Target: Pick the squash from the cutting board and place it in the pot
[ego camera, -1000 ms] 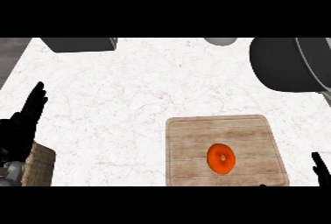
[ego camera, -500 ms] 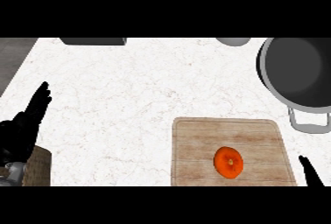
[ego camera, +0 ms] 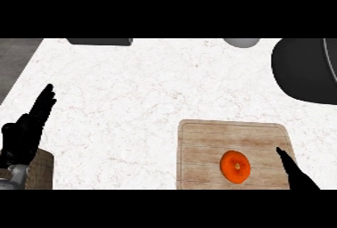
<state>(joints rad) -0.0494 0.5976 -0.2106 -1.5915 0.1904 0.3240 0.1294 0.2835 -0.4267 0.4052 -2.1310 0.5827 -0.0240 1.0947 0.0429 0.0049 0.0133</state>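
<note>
Two black robot hands at the near edges of a white marbled counter, with an orange squash lying on a wooden cutting board.

The left hand [ego camera: 26, 129] shows at the near left, open, its fingers straight and pointing away toward the far side, holding nothing. The right hand [ego camera: 294, 171] enters at the near right corner; only dark straight fingers show, over the right edge of the cutting board [ego camera: 211, 138], just right of the squash [ego camera: 235, 166] and not touching it. The squash rests on the near half of the board, centred from left to right. The pot [ego camera: 306, 71] stands at the far right, dark and cut off by the view's edge; nothing shows inside it. A wooden block [ego camera: 41, 171] sits at the near left under the left forearm.
</note>
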